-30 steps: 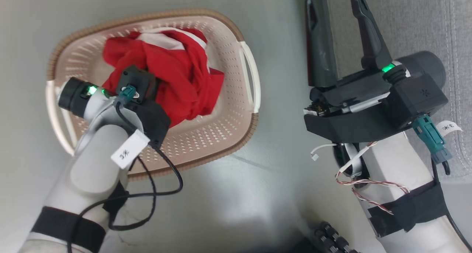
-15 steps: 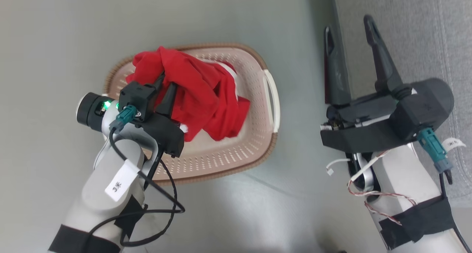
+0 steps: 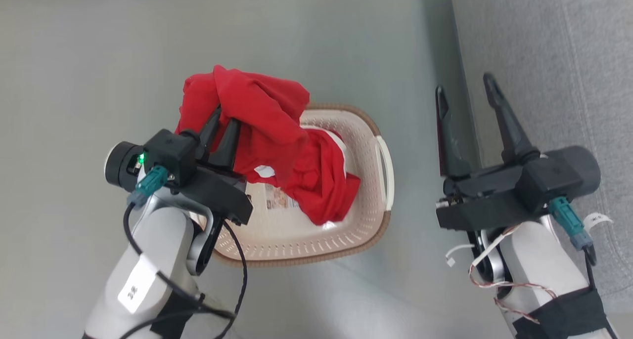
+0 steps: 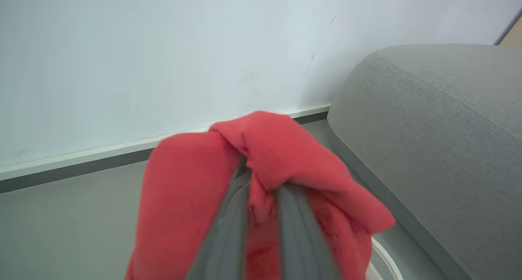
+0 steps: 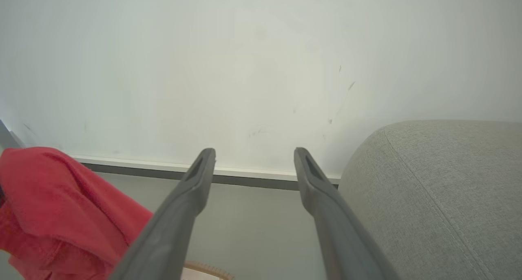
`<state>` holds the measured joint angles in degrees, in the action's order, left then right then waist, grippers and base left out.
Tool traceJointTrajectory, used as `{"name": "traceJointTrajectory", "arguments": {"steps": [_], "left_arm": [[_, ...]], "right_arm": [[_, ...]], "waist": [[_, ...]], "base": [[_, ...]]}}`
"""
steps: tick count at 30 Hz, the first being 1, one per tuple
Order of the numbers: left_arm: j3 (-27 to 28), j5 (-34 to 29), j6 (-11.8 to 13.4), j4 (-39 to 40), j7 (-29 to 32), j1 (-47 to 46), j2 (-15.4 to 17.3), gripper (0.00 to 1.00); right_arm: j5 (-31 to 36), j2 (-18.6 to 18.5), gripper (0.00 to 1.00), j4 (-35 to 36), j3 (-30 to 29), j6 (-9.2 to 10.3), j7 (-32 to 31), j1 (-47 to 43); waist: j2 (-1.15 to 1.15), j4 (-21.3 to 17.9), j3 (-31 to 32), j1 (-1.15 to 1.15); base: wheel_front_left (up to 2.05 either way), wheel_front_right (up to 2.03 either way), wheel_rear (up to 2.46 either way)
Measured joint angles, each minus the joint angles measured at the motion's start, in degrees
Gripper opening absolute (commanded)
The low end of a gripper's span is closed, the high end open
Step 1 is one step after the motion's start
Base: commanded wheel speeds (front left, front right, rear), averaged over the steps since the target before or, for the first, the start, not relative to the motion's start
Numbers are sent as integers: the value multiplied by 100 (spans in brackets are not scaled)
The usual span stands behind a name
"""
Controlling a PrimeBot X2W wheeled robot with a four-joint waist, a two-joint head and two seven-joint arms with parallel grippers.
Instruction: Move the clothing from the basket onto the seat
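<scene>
One clothing (image 3: 267, 126) gripped by the left hand (image 3: 225, 117), one basket (image 3: 367, 215), one seat (image 3: 544, 57).

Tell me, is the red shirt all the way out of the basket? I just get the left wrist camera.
Observer: Not quite. In the head view the left gripper pinches the clothing up high, but its lower end hangs over the inside of the basket.
Operator: What's the other hand doing?
Observer: The right gripper is open and empty, up by the edge of the seat.
Operator: Is anything else in the basket?
Observer: A barcode label shows on its floor, under the hanging cloth.
</scene>
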<state>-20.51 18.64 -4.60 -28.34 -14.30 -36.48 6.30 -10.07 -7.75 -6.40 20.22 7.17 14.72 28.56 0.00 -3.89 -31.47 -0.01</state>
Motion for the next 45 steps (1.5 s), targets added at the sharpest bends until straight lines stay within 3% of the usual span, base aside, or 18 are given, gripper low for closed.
{"name": "traceJointTrajectory", "arguments": {"steps": [18, 45], "left_arm": [[105, 162, 5, 1606, -2, 1026, -3, 0], [-90, 145, 314, 2571, 168, 2276, 27, 0]], "right_arm": [[-182, -21, 100, -376, 127, -171, 0, -716], [-444, -29, 100, -334, 330, -314, -113, -1668]], "waist": [[0, 236, 1231, 0], [0, 198, 2537, 0]], "base": [[0, 0, 0], [0, 0, 0]]}}
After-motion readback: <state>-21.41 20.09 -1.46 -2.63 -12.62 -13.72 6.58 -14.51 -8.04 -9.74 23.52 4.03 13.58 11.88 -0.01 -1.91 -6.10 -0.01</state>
